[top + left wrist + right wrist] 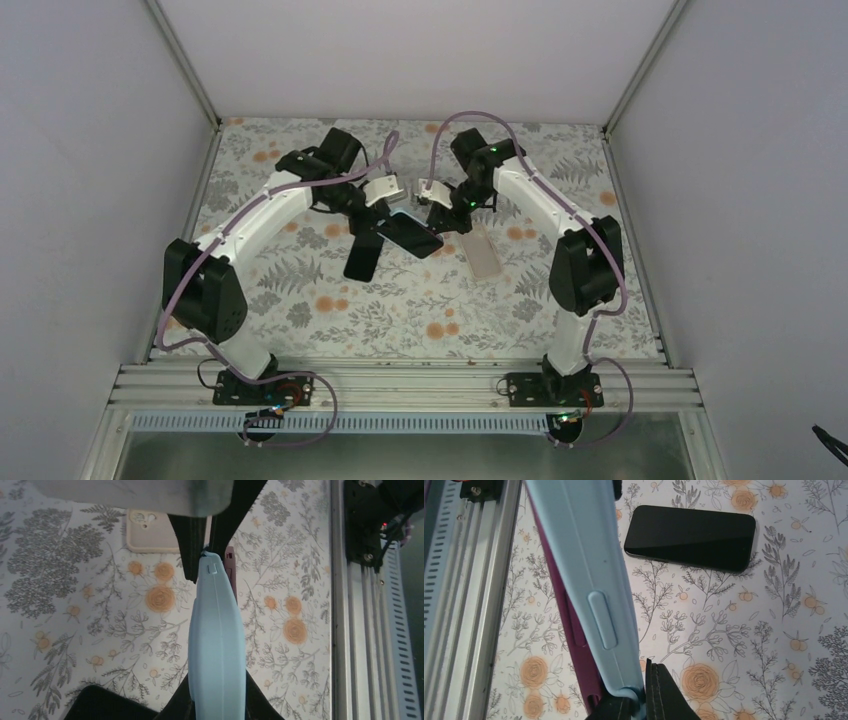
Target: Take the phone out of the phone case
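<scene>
Near edge, 6 o'clock: metal rail (400, 385) carrying both arm bases, then the floral surface (330, 320). Mid-surface, a bare black phone (360, 260) lies flat, screen up. At about 3 o'clock of it, a beige case (483, 250) lies flat with its camera cut-out showing. Between and just beyond them, lifted off the surface, is the light-blue case (217, 645). The phone (412, 235) is seated in it, dark face up, a purple edge showing along the case rim. The left pincer (217, 712) is clamped on the case's 9 o'clock end. The right pincer (644, 700) is clamped on the 3 o'clock end. Both pincers' jaws are narrowed to the case's thickness.
</scene>
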Robot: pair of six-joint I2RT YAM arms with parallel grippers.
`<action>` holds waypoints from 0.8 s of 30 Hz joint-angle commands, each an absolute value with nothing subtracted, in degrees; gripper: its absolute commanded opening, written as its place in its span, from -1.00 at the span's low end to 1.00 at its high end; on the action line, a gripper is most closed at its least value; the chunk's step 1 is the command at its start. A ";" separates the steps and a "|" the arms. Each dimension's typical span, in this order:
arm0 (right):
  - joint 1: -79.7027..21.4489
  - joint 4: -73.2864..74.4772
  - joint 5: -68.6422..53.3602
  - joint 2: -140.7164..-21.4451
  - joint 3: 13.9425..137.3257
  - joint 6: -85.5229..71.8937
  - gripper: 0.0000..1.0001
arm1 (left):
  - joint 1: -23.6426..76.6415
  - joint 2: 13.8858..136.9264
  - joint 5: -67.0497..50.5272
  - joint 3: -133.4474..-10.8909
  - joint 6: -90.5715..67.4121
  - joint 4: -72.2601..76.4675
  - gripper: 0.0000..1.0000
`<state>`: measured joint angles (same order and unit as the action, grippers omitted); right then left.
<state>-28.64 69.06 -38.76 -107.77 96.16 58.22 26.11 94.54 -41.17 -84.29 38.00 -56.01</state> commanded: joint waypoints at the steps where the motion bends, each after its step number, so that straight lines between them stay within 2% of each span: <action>1: -33.69 73.61 -62.68 -106.15 95.26 58.88 -0.93 | 25.75 95.30 -33.37 -87.00 30.97 -23.78 -0.95; 2: -33.12 73.65 -62.68 -106.09 95.47 58.15 -0.93 | 25.80 95.12 -32.13 -87.41 30.88 -23.31 -0.95; 3: -32.48 73.61 -62.55 -105.93 95.72 57.61 -0.93 | 25.90 94.55 -30.07 -87.21 30.18 -21.96 -0.86; 4: -31.60 73.16 -62.29 -105.65 95.93 56.46 -0.93 | 25.92 93.69 -28.49 -86.77 29.79 -20.79 -0.62; 6: -29.07 70.50 -61.46 -105.10 95.91 52.81 -0.93 | 26.00 91.72 -24.20 -85.82 29.56 -18.86 0.10; 7: -27.49 68.83 -60.93 -104.98 95.75 50.90 -0.93 | 26.01 90.85 -22.22 -85.41 29.38 -18.32 0.39; 8: -25.26 67.22 -60.66 -104.89 95.66 48.81 -0.93 | 26.02 89.85 -20.11 -84.98 29.40 -17.96 0.61; 10: -22.11 65.48 -60.42 -105.11 95.94 46.27 -0.93 | 25.95 87.90 -16.51 -83.89 29.17 -17.42 0.88; 12: -19.79 64.79 -59.50 -105.48 96.60 44.36 -0.93 | 25.93 84.68 -13.55 -81.89 29.59 -16.16 1.00; 17: -15.12 56.88 -58.25 -106.16 96.91 33.73 -0.93 | 26.70 80.39 -8.52 -79.48 29.30 -14.24 1.00; 24: -9.30 42.29 -53.73 -111.79 104.58 13.09 -0.93 | 35.79 80.00 -1.55 -76.31 31.39 -11.85 1.00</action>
<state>-12.47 54.74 -52.51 -109.32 98.74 28.08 31.31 79.57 -7.16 -79.44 30.37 -15.03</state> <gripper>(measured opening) 0.060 0.999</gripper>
